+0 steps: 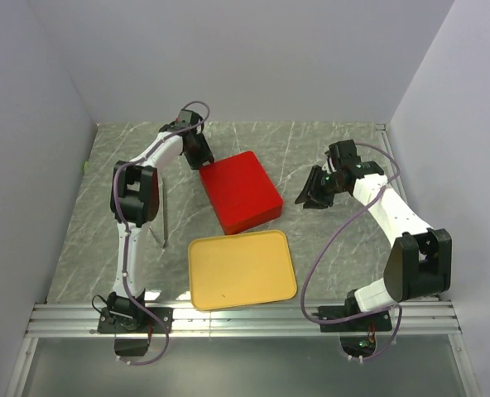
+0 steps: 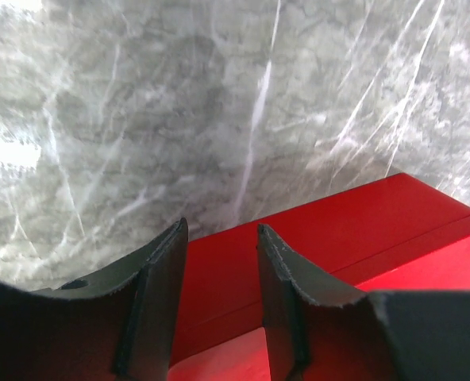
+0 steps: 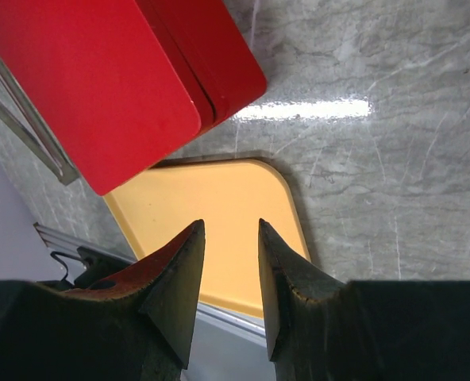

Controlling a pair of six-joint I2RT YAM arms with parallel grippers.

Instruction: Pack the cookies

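No cookies show in any view. A shut red box [image 1: 239, 192] lies mid-table, with a bare yellow tray [image 1: 241, 269] just in front of it. My left gripper [image 1: 202, 157] is at the box's far left corner. In the left wrist view its jaws [image 2: 221, 226] stand apart over the red box [image 2: 362, 230], and the box's side wall and lid show through the gap. My right gripper [image 1: 311, 198] hangs to the right of the box. It is open [image 3: 231, 224] and holds nothing, looking down on the yellow tray [image 3: 219, 214] and the red box [image 3: 100, 79].
A thin grey metal rod [image 1: 164, 217] lies on the marble table left of the box and tray, close to the left arm; the rod [image 3: 21, 119] also shows beside the box in the right wrist view. Grey walls enclose the table on three sides.
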